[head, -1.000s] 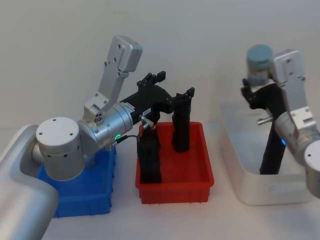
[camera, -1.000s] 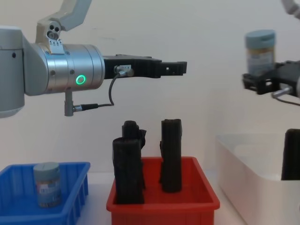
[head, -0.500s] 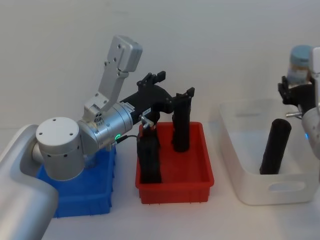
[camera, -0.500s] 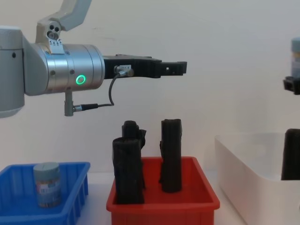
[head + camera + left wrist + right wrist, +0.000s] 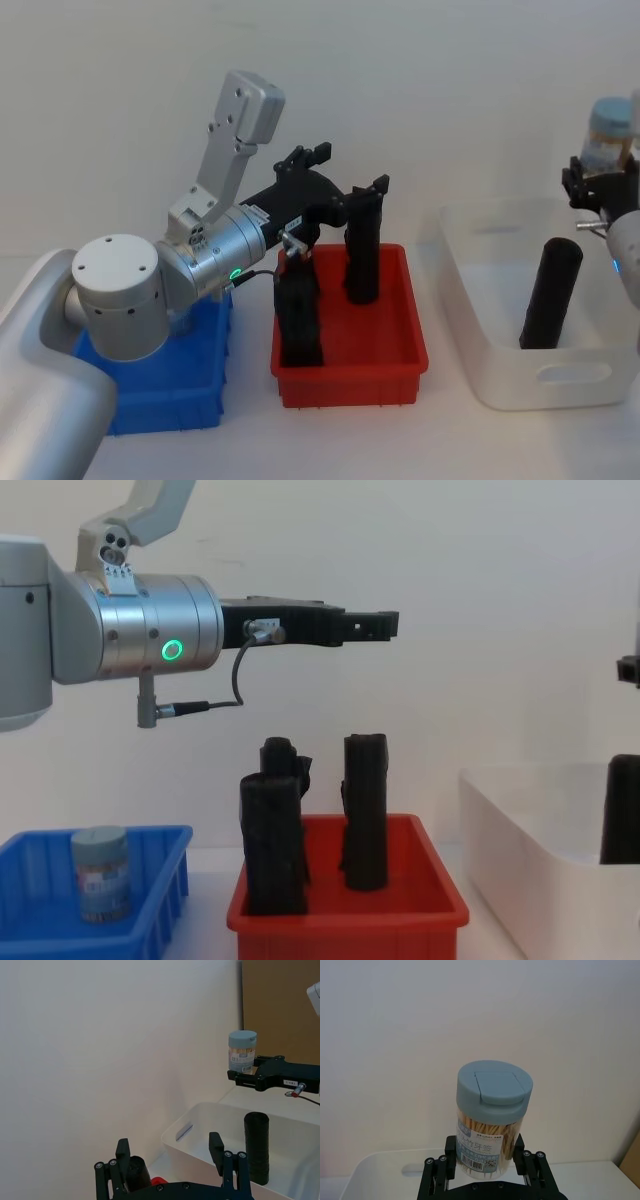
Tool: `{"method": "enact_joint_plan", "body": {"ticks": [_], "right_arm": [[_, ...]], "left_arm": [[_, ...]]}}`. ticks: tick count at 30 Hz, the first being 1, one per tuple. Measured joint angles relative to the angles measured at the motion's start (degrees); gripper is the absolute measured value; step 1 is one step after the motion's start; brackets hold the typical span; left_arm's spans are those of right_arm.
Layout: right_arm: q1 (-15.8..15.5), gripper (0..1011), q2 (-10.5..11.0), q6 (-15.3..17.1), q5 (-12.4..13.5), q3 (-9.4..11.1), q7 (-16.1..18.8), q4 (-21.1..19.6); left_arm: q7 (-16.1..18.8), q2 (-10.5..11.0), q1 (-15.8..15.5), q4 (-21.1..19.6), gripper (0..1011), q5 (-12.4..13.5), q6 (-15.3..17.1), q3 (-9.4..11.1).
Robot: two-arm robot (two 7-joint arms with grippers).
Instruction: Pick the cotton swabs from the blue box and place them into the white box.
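1. A jar of cotton swabs [image 5: 490, 1125] is held upright, high above the far right edge of the white box [image 5: 470, 330], clenched at its lower half by the right gripper [image 5: 489, 1166].
2. A second jar [image 5: 100, 873] stands in the blue box [image 5: 165, 880].
3. The held jar should be brought over the bare floor of the white box, clear of the black roll [image 5: 550, 295] leaning inside, lowered upright, and only then let go.
4. The left gripper [image 5: 172, 1157] is parked with fingers spread above the red box [image 5: 405, 350].
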Motion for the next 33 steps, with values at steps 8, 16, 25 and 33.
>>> {"method": "enact_joint_plan", "body": {"ticks": [8,16,25,33], "right_arm": [[0.8,646,-0.5,0.0,0.7,-0.3,3.9,0.6],[2.1,646,-1.2,-0.3,0.7,-0.9,8.4,2.1],[4.0,646,-2.1,-0.3,0.1,-1.2,9.7,4.6],[5.3,646,-2.7,0.1,-0.9,-1.3,8.3,6.7]], "left_arm": [[0.0,0.0,0.0,0.0,1004,0.0,0.0,0.0],[0.0,0.0,0.0,0.0,1004,0.0,0.0,0.0],[0.0,0.0,0.0,0.0,1004,0.0,0.0,0.0],[0.0,0.0,0.0,0.0,1004,0.0,0.0,0.0]]}}
